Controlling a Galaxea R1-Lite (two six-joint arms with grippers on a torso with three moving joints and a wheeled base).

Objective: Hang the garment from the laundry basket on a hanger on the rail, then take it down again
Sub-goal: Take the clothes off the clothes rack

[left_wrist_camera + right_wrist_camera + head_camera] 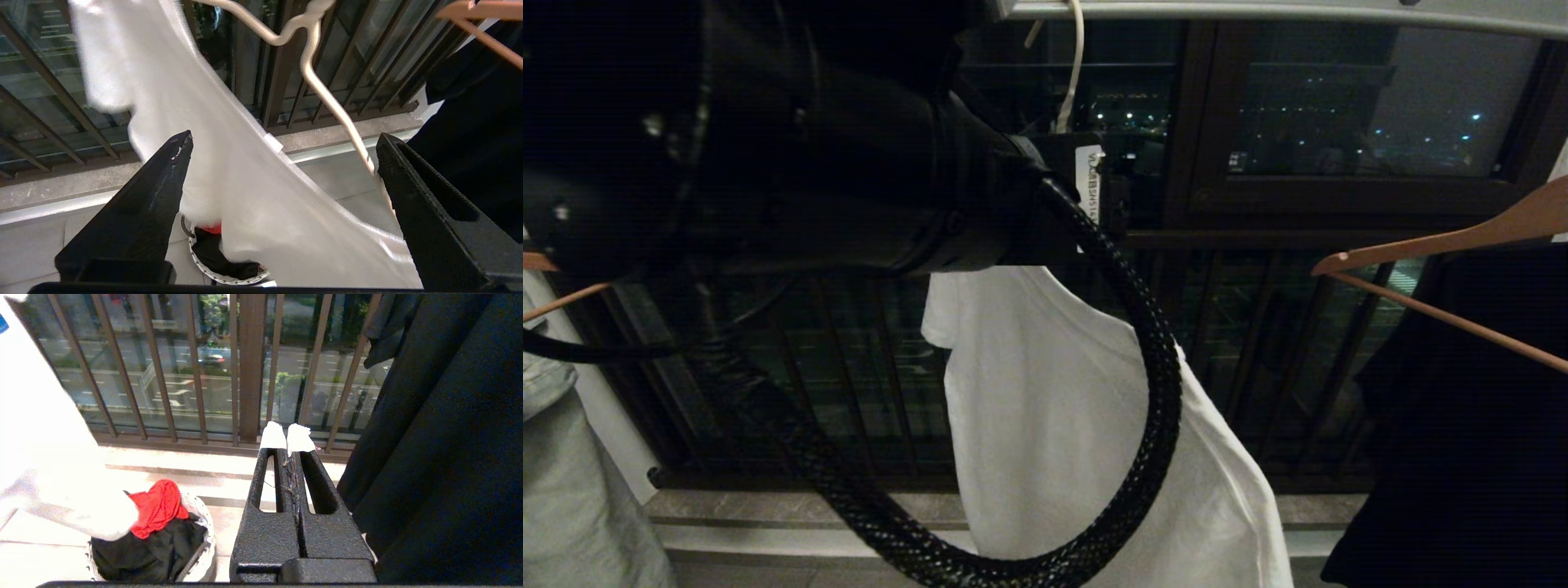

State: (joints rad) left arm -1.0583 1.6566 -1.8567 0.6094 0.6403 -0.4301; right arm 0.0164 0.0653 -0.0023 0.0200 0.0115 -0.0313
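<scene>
Three views. Head view: white T-shirt (pixel 1045 408) hangs lopsided on white wire hanger (pixel 1072 73) hooked over the pale rail (pixel 1298 11); left arm (pixel 768 147) looms close, black cable looping before the shirt; wooden hanger (pixel 1445 241) with black garment (pixel 1470 425) at right. Left wrist: left gripper (pixel 282 151) spread wide, holding nothing, shirt and hanger wire between its fingers; laundry basket (pixel 229 273) below. Right wrist: right gripper (pixel 286 437) fully closed, empty, beside basket holding red cloth (pixel 157 506).
</scene>
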